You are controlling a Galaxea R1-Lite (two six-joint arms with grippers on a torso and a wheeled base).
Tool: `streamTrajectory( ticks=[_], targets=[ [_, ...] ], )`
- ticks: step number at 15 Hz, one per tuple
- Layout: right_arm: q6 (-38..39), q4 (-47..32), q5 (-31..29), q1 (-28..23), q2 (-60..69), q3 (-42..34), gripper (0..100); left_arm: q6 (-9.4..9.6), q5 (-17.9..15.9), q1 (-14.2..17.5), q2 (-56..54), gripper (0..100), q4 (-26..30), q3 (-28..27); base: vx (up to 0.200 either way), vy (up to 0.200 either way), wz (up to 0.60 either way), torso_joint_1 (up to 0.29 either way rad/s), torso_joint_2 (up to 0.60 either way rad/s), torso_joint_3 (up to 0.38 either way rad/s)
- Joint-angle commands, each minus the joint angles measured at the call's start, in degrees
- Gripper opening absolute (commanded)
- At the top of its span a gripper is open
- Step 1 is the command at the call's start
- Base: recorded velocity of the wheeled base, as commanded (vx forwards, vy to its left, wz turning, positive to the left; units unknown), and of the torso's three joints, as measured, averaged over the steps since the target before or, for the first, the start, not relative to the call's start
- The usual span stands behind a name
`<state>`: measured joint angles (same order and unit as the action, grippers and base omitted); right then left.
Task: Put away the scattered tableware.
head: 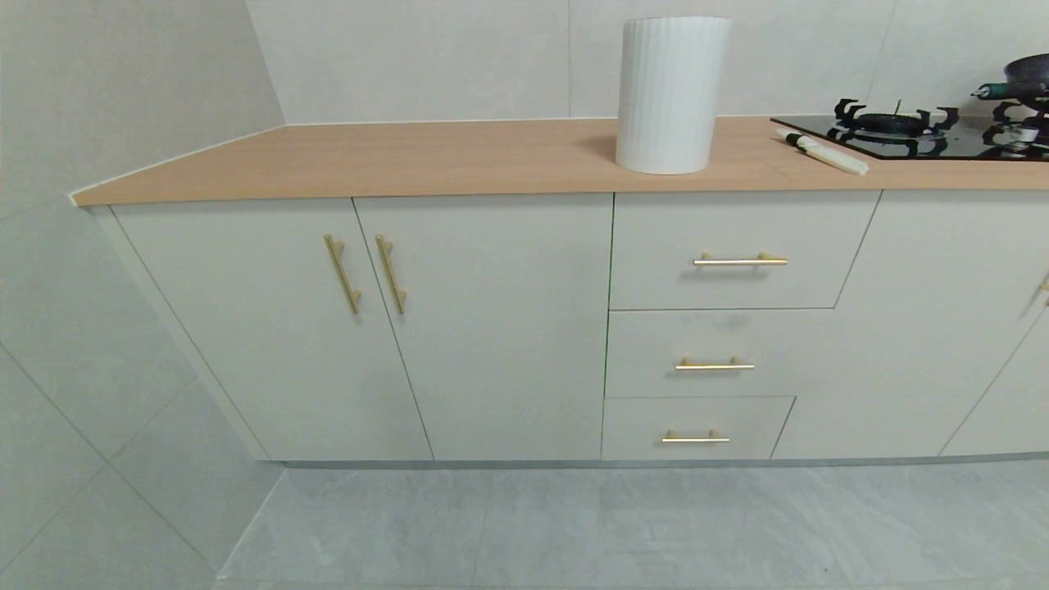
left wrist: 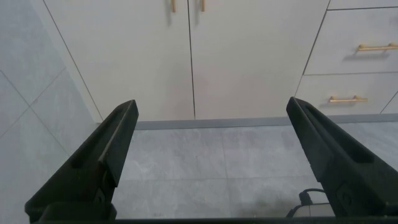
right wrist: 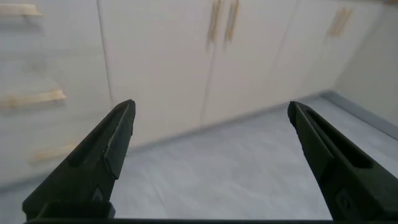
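Observation:
A tall white ribbed container stands upright on the wooden countertop. To its right a white utensil with a dark end lies on the countertop beside the black stove. My left gripper is open, held low over the grey floor and facing the cabinet doors. My right gripper is open too, above the floor in front of cabinet fronts. Both hold nothing.
Below the counter are two cabinet doors with gold handles and three drawers. A dark pan sits on the far burner. A tiled wall closes the left side. Grey floor lies open before the cabinets.

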<state>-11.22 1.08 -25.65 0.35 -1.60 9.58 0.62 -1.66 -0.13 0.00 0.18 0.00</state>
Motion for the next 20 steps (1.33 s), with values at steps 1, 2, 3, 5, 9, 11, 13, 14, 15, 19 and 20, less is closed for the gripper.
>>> streamTrajectory(
  ticks=[1, 2, 3, 5, 9, 11, 13, 14, 15, 19, 20],
  targets=[
    [2.87, 5.24, 11.06, -0.35, 1.60, -6.68, 100, -0.01, -0.01, 0.05, 0.00, 100, -0.01, 0.00, 0.000, 0.000, 0.00, 0.000, 0.00, 0.000],
    [4.71, 8.32, 17.83, -0.35, 1.60, -9.58, 100, -0.01, -0.01, -0.04, 0.00, 100, -0.01, 0.00, 0.000, 0.000, 0.00, 0.000, 0.00, 0.000],
    [6.21, 6.39, 20.73, -0.35, 1.60, -9.58, 100, -0.01, -0.01, -0.04, 0.00, 100, -0.01, 0.00, 0.000, 0.000, 0.00, 0.000, 0.00, 0.000],
    [6.91, -0.29, 21.96, -0.35, 1.51, -9.58, 100, -0.01, -0.01, 0.05, 0.00, 100, -0.01, 0.00, 0.000, 0.000, 0.00, 0.000, 0.00, 0.000],
    [9.02, -0.82, 22.84, -0.35, 1.51, -9.49, 100, 0.08, -0.01, 0.05, 0.00, 100, -0.01, 0.00, 0.000, 0.000, 0.00, 0.000, 0.00, 0.000],
    [10.25, -0.82, 22.75, -0.35, 1.51, -9.49, 100, 0.08, -0.01, -0.04, 0.00, 100, -0.01, 0.00, 0.000, 0.000, 0.00, 0.000, 0.00, 0.000],
    [10.34, -0.82, 22.84, -0.35, 1.51, -9.49, 100, 0.08, -0.01, 0.05, 0.00, 100, -0.01, 0.00, 0.000, 0.000, 0.00, 0.000, 0.00, 0.000],
    [10.42, -0.82, 22.84, -0.35, 1.51, -9.49, 100, -0.01, -0.01, 0.05, 0.00, 100, -0.01, 0.00, 0.000, 0.000, 0.00, 0.000, 0.00, 0.000],
    [10.34, -0.82, 22.75, -0.35, 1.51, -9.49, 100, 0.08, -0.01, 0.05, 0.00, 100, -0.01, 0.00, 0.000, 0.000, 0.00, 0.000, 0.00, 0.000],
    [10.69, -0.82, 22.66, -0.35, 1.51, -9.49, 100, 0.08, -0.01, -0.04, 0.00, 100, -0.01, 0.00, 0.050, 0.000, 0.00, 0.001, 0.00, -0.002],
    [10.60, -0.82, 22.66, -0.35, 1.51, -9.49, 100, 0.08, -0.01, 0.05, 0.00, 100, -0.01, 0.00, 0.200, 0.000, 0.00, 0.002, 0.00, 0.007]
  ],
)
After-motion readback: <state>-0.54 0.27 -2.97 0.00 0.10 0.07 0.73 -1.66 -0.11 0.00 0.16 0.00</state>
